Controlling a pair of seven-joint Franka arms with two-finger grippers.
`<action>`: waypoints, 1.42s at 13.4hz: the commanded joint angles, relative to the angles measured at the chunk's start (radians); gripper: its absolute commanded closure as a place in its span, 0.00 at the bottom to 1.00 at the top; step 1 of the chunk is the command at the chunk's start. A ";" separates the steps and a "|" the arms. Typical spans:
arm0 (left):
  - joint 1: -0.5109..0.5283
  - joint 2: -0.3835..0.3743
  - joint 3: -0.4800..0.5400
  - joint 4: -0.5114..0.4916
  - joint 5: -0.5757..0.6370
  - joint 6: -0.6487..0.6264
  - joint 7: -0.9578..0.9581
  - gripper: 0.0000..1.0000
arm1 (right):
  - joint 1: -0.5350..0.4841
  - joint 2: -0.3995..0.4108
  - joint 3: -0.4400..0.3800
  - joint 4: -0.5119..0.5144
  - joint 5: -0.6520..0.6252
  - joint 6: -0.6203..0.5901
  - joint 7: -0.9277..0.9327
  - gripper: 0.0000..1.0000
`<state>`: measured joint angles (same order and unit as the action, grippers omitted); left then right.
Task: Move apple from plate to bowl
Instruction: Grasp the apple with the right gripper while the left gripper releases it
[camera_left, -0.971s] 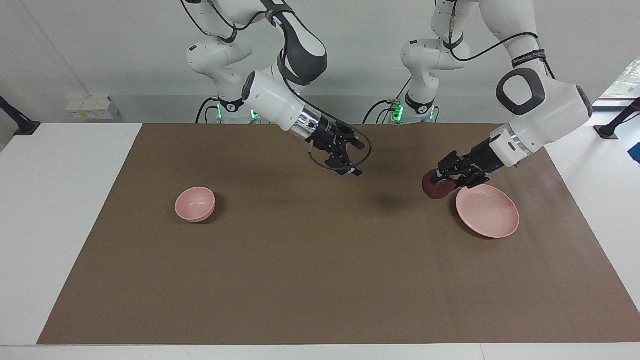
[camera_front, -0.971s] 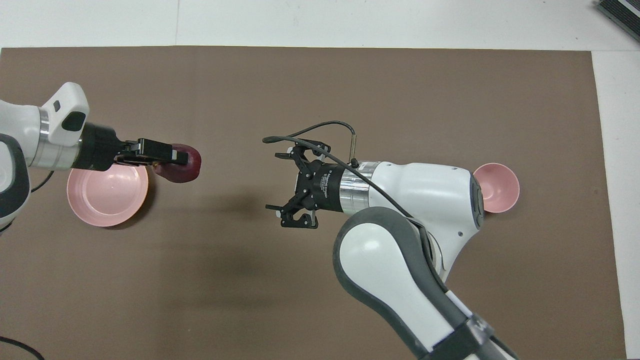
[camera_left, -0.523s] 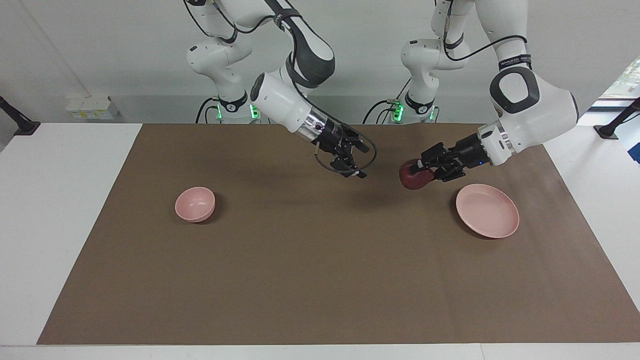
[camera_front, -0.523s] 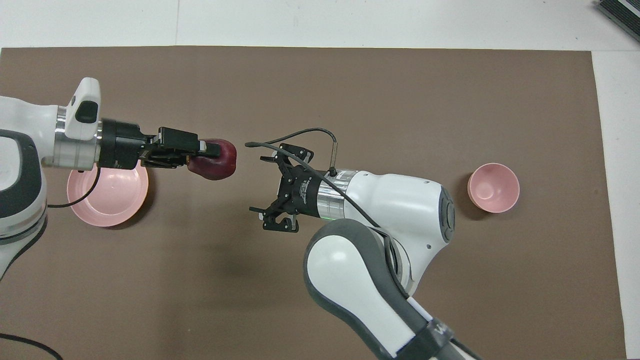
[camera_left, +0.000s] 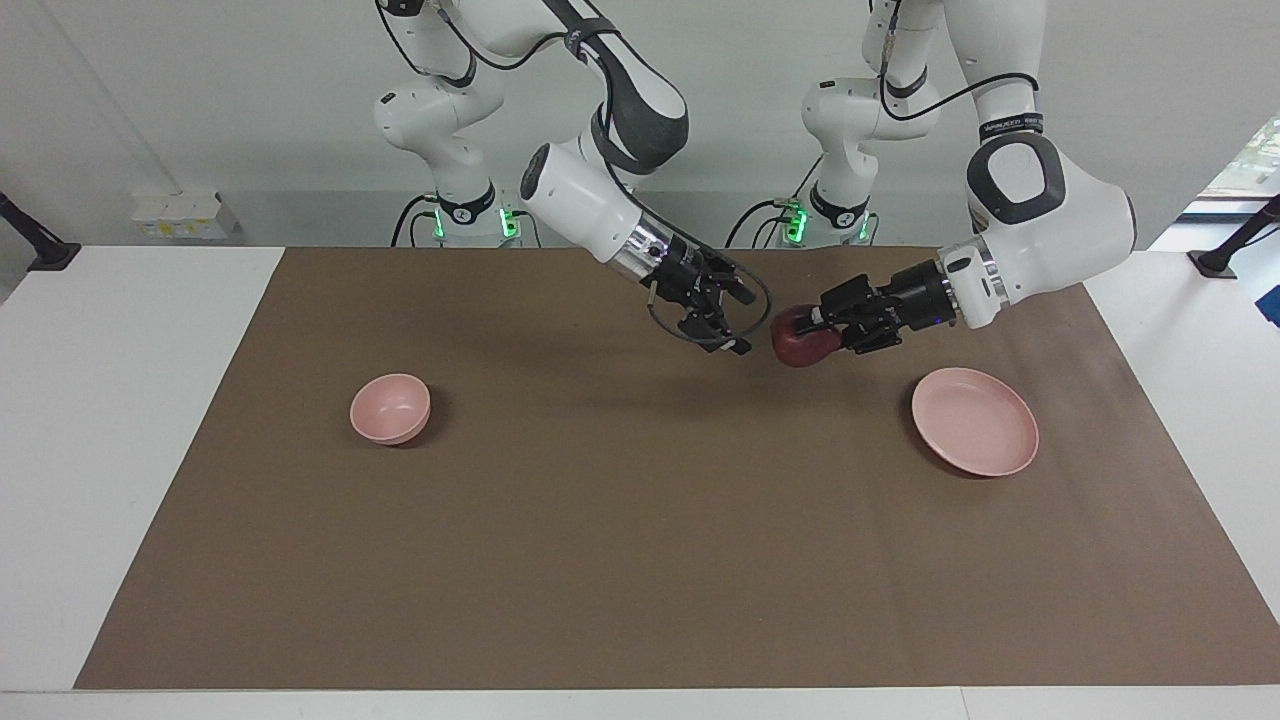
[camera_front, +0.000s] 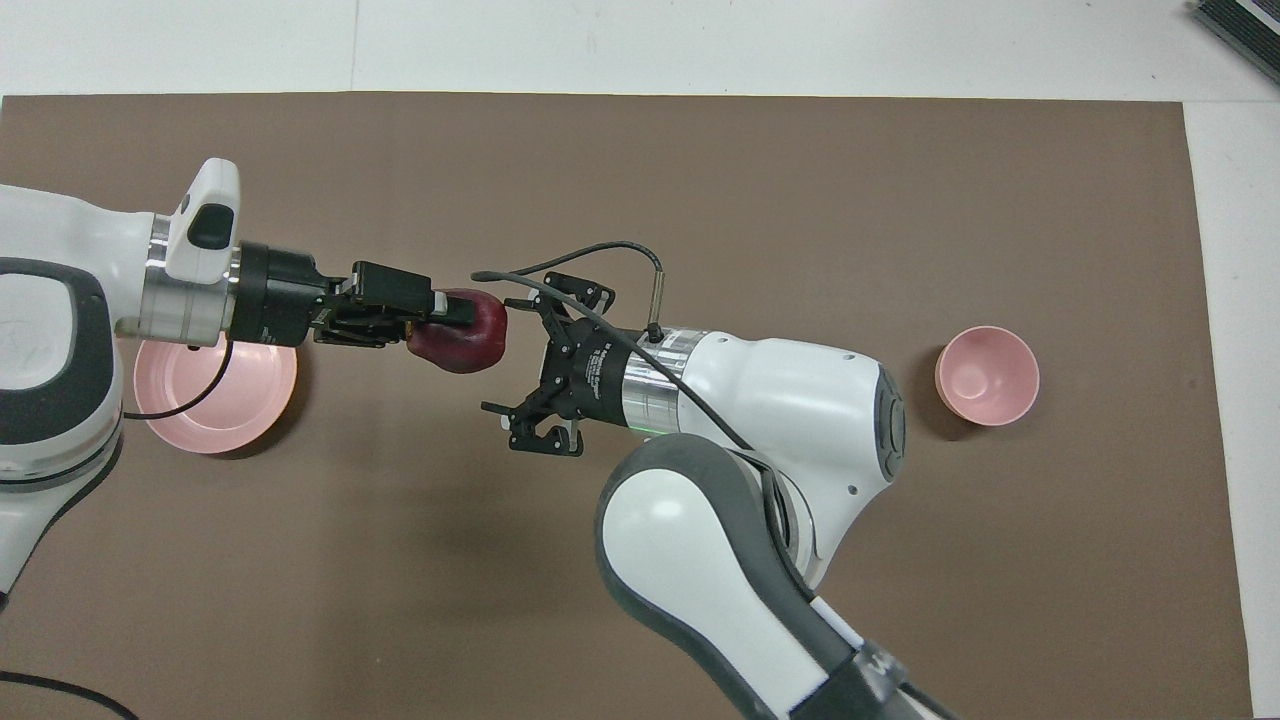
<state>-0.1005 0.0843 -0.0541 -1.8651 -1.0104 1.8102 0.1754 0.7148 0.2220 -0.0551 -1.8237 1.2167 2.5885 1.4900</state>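
Handover stage of the apple transfer. The left end effector (camera_left: 812, 331) pinches the apple (camera_left: 798, 342) and holds it in the air above the bare brown mat (camera_left: 640, 520) that covers the desk (camera_left: 120, 420); the plate (camera_left: 975, 434) lies empty below and to the side of it, toward the left arm's end. The right end effector (camera_left: 722, 311), fingers spread wide, hangs just beside the apple without touching it, its opening turned toward the fruit. The step in hand appears to be a pass between arms, since the bowl (camera_left: 390, 408) sits well apart from both end effectors, toward the right arm's end. The next move probably calls for the spread fingers to straddle the apple and press onto it before the left fingers let go. A looped black cable (camera_front: 590, 265) at the right wrist hangs close to the apple and could brush it; nothing else lies between the end effectors and the bowl.
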 joint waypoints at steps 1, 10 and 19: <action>-0.010 -0.014 0.003 0.003 -0.016 -0.049 -0.042 1.00 | 0.025 0.037 0.000 0.046 0.020 0.018 0.019 0.00; -0.021 -0.020 -0.012 0.007 -0.005 -0.060 -0.065 0.77 | 0.011 0.043 0.000 0.049 0.026 0.010 -0.048 1.00; -0.010 -0.037 -0.006 0.067 0.267 -0.045 -0.077 0.00 | 0.011 0.030 -0.006 0.043 -0.009 -0.005 -0.143 1.00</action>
<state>-0.1073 0.0403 -0.0616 -1.8366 -0.8580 1.7700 0.1148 0.7273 0.2484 -0.0606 -1.7930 1.2148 2.5906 1.4268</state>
